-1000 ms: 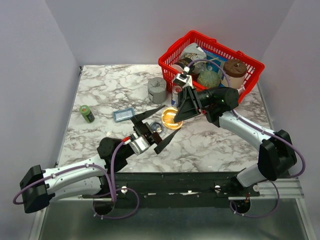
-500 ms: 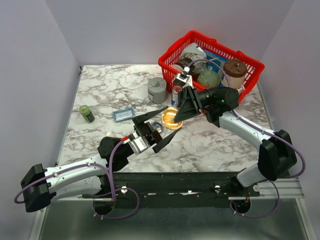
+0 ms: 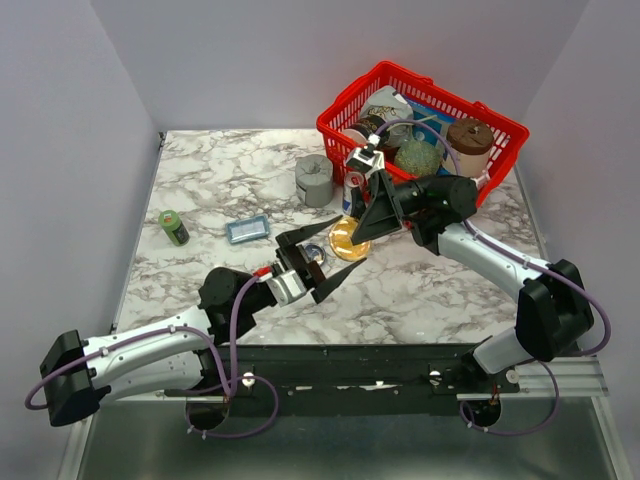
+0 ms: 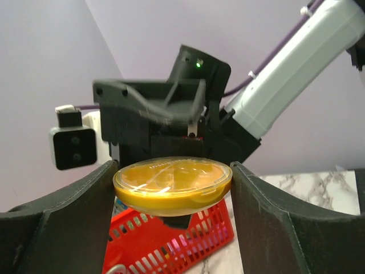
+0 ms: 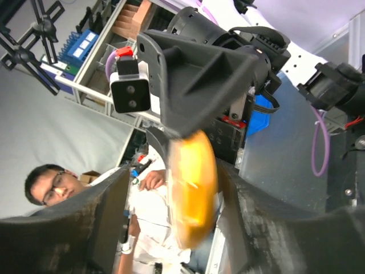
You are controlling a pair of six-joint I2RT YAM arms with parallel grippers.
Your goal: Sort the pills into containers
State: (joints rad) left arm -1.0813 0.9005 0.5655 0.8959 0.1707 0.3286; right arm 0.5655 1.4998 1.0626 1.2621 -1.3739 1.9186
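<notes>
The translucent orange dish point(image 3: 347, 240) hangs above the table between both grippers. My left gripper point(image 3: 350, 244) is shut on it, with a finger on each side of its rim in the left wrist view point(image 4: 171, 182). My right gripper point(image 3: 360, 228) reaches in from the far side. Its jaws stand open above and below the dish point(image 5: 194, 182), with a clear gap on one side. The silvery dish point(image 3: 316, 252) lies on the table under my left fingers. No loose pills show.
A red wire basket point(image 3: 497, 150) full of items stands at the back right, just behind my right arm. A grey squat cylinder point(image 3: 314, 180), a small blue rectangular tray point(image 3: 247, 230) and a green bottle point(image 3: 174, 228) stand on the marble table point(image 3: 220, 170).
My left gripper has moved forward and its fingers have narrowed onto the orange dish. The dish has shifted slightly to the right. The right arm has barely moved.
</notes>
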